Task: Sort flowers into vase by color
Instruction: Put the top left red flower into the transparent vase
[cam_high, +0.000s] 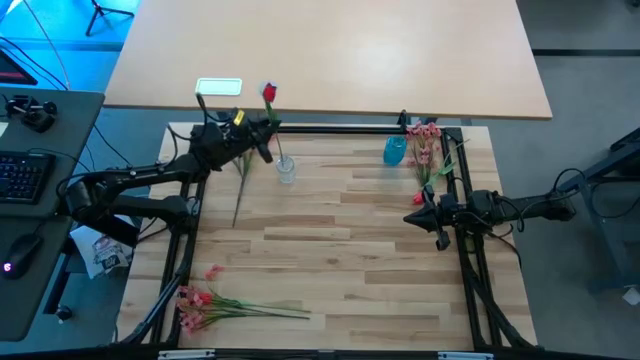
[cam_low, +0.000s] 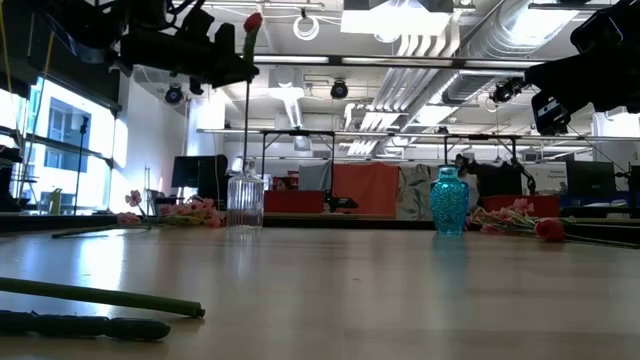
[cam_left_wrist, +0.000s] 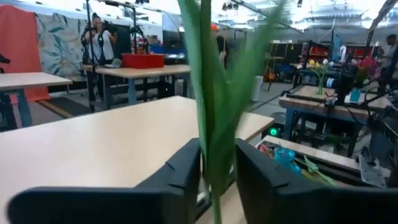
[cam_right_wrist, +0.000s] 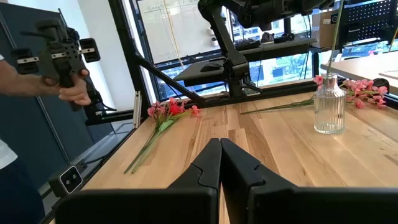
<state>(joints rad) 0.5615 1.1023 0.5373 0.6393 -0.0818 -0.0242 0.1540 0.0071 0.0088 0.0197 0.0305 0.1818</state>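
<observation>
My left gripper (cam_high: 262, 133) is over the table's far left part, opening around a red flower (cam_high: 268, 92) whose thin stem (cam_low: 247, 120) runs straight down into the clear ribbed vase (cam_high: 286, 170). In the low view the bloom (cam_low: 252, 22) stands above the gripper (cam_low: 236, 60). The blue vase (cam_high: 394, 150) stands at the far right, with pink sprays (cam_high: 426, 142) lying beside it. Another red flower (cam_high: 418, 199) lies on the table by my right gripper (cam_high: 422, 213), which is shut and touches nothing. More pink sprays (cam_high: 200, 300) lie at the near left corner. My left gripper is letting go of the red flower's stem and its long green leaves (cam_left_wrist: 214, 163) between the two fingers (cam_left_wrist: 180, 171), some way below the bloom. The fingers come in level from the table's left, across the stem. The flower stands upright, its lower end inside the clear vase's neck (cam_low: 246, 182).
A pink spray lies on the table left of the clear vase. A black frame (cam_high: 340, 128) runs along the far and side edges. A second table (cam_high: 330, 50) stands beyond. In the right wrist view a person's hand (cam_right_wrist: 74, 93) holds a controller off the table's left side.
</observation>
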